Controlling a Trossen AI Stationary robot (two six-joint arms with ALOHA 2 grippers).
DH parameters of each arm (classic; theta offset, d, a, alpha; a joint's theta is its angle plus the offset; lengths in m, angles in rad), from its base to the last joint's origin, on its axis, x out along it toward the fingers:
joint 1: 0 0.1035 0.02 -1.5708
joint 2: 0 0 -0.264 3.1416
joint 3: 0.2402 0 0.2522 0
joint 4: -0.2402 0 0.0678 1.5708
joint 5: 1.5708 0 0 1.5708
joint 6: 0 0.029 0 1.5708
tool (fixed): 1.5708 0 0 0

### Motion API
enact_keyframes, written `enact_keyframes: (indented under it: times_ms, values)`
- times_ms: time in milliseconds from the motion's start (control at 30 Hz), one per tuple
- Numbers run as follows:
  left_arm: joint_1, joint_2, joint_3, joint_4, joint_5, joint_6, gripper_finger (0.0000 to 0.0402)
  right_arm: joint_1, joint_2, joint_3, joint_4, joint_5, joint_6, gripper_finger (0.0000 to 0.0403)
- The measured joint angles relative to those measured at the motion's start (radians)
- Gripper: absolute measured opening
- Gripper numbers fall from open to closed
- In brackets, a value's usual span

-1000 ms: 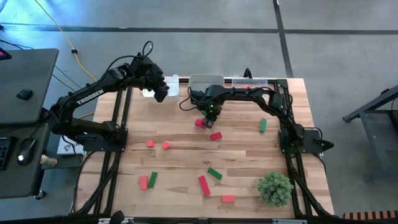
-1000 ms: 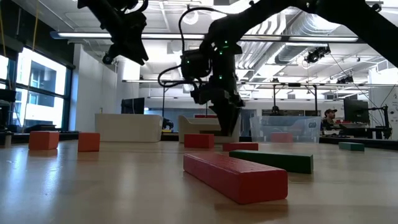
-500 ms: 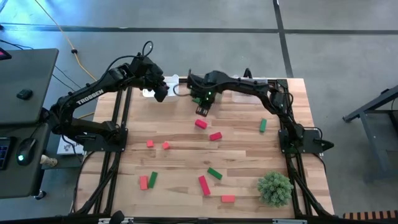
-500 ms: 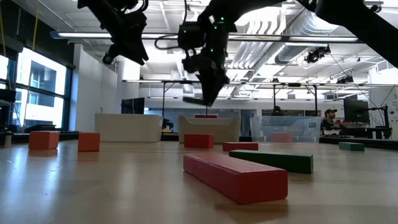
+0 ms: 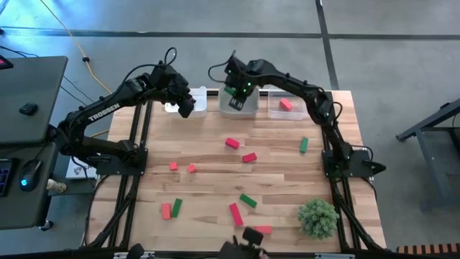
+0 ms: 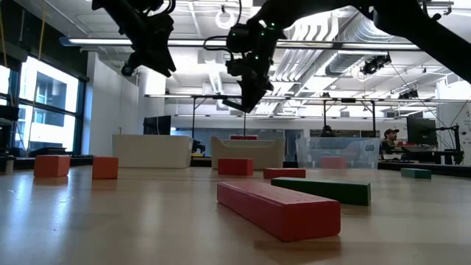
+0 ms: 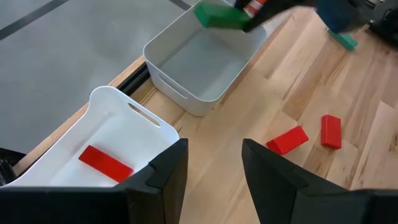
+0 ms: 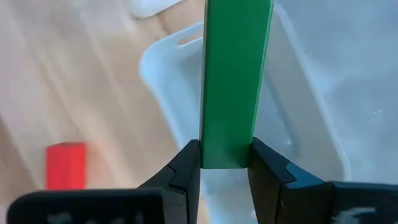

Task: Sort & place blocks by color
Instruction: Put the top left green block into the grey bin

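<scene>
Green bar [image 8: 235, 81] was clamped between the right gripper's [image 8: 225, 163] jaws, pinched at one end, the rest sticking out past the fingertips. Right gripper [image 5: 233, 91] was held up above the middle bin [image 5: 239, 107] at the far edge of the table [image 5: 215, 187]; from the left wrist view the same green bar [image 7: 222, 17] was seen over that bin's [image 7: 199, 65] far rim, and the bin's floor was seen bare.

Left gripper [image 7: 212, 163] was held with jaws partly open, nothing between them, hovering near the white bin [image 7: 118, 134] at the far left corner. One crimson bar [image 7: 106, 163] was seen lying inside that bin. In the high view the left gripper [image 5: 185, 108] was placed over part of this bin [image 5: 194, 101].

Third bin [image 5: 287, 104], to the right of the middle one, was seen with one red block [image 5: 286, 105] in it.

Loose blocks were left scattered on the table: two red ones [image 5: 231, 143] [image 5: 249, 157] near the centre, a green one [image 5: 304, 145] toward the right, two small orange-red cubes [image 5: 173, 166] [image 5: 191, 168], a red/green pair [image 5: 166, 211] [image 5: 177, 207] front left, a green bar [image 5: 248, 201], a red bar [image 5: 235, 214] and a red one [image 5: 264, 230] at the front. Artificial plant [image 5: 317, 218] was standing at the front right corner.
</scene>
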Motion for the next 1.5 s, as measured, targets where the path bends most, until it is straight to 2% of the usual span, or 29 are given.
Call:
enact_keyframes:
  times_ms: [133,467,800,1500]
  values:
    - [0.000,0.000,0.000,0.008,0.000,-0.002,0.0142,-0.043,0.000,-0.011,0.070,-0.004,-0.004,0.0081]
    - [0.000,0.001,0.000,0.011,0.000,-0.026,0.0142,-0.094,0.050,-0.014,0.114,-0.051,-0.008,0.0082]
    - [0.000,0.006,0.000,0.011,-0.001,-0.029,0.0142,-0.076,0.157,-0.014,0.053,-0.094,-0.051,0.0083]
    - [0.000,0.006,0.000,0.010,-0.002,-0.051,0.0142,-0.082,0.237,-0.014,-0.004,-0.067,0.020,0.0083]
